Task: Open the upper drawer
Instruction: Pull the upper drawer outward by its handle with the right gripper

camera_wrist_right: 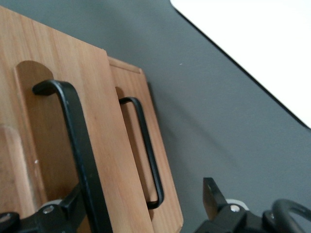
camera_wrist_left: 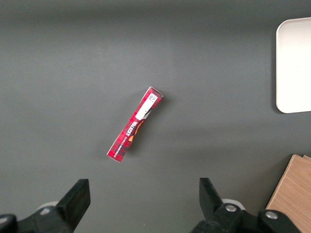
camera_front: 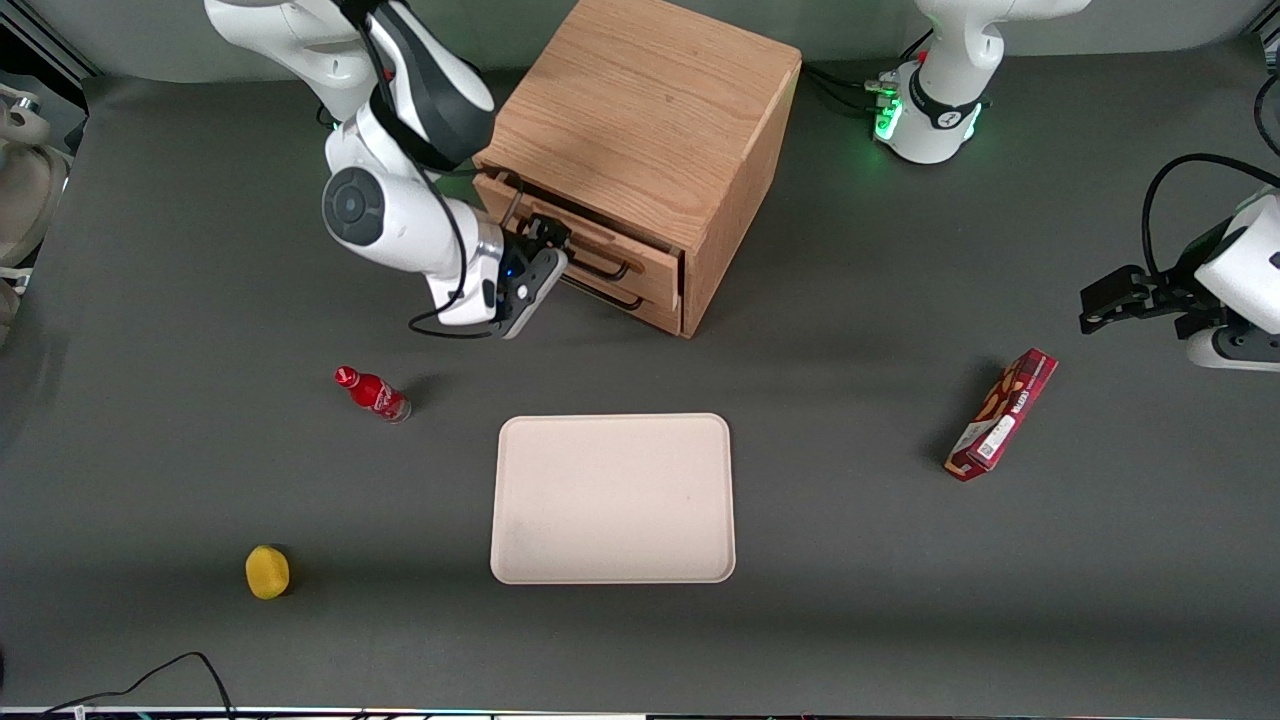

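Note:
The oak cube cabinet (camera_front: 650, 120) stands at the back of the table. Its upper drawer (camera_front: 590, 232) (camera_wrist_right: 53, 111) sits a little way out, its front standing proud of the lower drawer (camera_front: 645, 292) (camera_wrist_right: 138, 121). My gripper (camera_front: 537, 268) (camera_wrist_right: 141, 194) is at the upper drawer's black bar handle (camera_wrist_right: 77, 145), at the handle's end toward the working arm. It is open: one finger (camera_wrist_right: 72, 203) is tucked between the bar and the drawer front, and the other finger (camera_wrist_right: 210, 193) is out over the table. The lower drawer's handle (camera_wrist_right: 148, 155) is untouched.
A beige tray (camera_front: 612, 497) (camera_wrist_right: 257, 43) lies nearer the front camera than the cabinet. A red bottle (camera_front: 372, 393) and a yellow object (camera_front: 267, 572) lie toward the working arm's end. A red snack box (camera_front: 1003, 414) (camera_wrist_left: 135, 124) lies toward the parked arm's end.

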You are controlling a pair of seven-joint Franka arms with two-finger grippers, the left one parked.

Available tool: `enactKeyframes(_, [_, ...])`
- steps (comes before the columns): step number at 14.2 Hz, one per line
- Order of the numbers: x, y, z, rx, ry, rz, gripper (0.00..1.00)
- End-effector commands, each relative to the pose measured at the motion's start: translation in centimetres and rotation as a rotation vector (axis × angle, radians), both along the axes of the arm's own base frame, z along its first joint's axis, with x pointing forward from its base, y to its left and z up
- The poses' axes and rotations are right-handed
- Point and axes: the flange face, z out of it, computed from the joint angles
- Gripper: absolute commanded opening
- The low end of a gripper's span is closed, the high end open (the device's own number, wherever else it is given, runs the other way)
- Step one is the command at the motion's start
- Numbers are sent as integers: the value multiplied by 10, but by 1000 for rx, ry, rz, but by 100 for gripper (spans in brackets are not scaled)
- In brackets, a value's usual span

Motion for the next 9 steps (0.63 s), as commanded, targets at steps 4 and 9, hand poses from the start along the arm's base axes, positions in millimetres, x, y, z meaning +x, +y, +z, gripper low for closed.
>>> enactKeyframes(4, [39,-12,-5,30,-14,-22,100])
enactKeyframes(9, [71,-28,-2,43,-35,-47,100])
